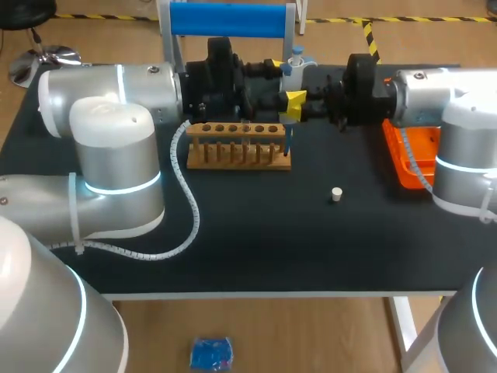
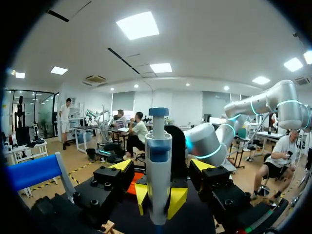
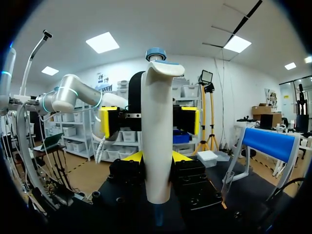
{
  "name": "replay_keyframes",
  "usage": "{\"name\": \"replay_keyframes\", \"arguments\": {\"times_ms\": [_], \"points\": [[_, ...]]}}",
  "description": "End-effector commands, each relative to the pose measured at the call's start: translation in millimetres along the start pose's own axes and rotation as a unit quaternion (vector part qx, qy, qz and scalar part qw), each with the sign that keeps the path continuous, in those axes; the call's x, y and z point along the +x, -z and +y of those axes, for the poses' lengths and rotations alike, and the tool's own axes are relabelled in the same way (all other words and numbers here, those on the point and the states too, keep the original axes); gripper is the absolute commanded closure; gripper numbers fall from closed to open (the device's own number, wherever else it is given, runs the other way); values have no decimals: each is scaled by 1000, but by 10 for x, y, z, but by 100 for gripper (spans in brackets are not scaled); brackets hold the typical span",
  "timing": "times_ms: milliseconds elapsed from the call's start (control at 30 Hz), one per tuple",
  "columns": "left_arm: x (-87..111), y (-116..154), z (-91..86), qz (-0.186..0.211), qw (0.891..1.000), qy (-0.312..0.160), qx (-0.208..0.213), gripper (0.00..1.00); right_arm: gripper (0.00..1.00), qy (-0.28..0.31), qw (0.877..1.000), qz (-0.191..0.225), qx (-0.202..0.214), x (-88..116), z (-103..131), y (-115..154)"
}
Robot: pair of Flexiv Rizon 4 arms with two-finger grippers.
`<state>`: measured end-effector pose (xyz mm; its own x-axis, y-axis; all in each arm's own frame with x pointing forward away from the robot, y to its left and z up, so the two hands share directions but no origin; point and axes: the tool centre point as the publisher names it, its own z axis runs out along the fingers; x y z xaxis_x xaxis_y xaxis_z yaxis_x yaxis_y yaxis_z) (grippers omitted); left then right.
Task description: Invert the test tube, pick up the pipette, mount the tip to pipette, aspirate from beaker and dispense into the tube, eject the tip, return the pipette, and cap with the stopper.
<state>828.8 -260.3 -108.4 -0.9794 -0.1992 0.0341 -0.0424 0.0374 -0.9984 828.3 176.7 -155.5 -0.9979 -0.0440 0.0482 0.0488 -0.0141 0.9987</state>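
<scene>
Right fingers [image 3: 135, 157] pinching the upright white and blue plastic pipette [image 3: 157, 136], left fingers [image 2: 120, 165] standing spread

The yellow-tipped right fingers are pressing on the pipette's body from two sides, while the left fingers are flanking it with a gap on each side; both arms are facing each other at the back of the black bench [image 1: 256, 241], the pipette is hanging over the right end of the light wooden test tube rack [image 1: 233, 151], and the small white stopper [image 1: 336, 194] is lying nearer the front, near the orange plastic tray [image 1: 404, 159]
</scene>
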Motion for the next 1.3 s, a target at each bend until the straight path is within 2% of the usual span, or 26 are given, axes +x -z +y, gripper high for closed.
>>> {"name": "replay_keyframes", "arguments": {"times_ms": [33,633,667,700,833,1000,1300], "points": [[7,-12,8,-2,1000,-1,2,100,100,1,1000,-2,-1,1,-4,-14],[7,-12,8,-2,1000,-1,2,100,100,5,1000,-3,-1,-8,11,-18],[7,-12,8,-2,1000,-1,2,100,60,6,1000,-3,2,-7,14,-18],[7,-12,8,-2,1000,-1,2,100,0,7,1000,-5,4,-6,15,-18],[7,-12,8,-2,1000,-1,2,100,0,10,1000,-6,5,-5,25,20],[7,-12,8,-2,1000,-1,2,100,0,6,1000,-1,4,-14,48,189],[7,-12,8,-2,1000,-1,2,100,0,6,1000,9,-8,-103,117,696]]}}
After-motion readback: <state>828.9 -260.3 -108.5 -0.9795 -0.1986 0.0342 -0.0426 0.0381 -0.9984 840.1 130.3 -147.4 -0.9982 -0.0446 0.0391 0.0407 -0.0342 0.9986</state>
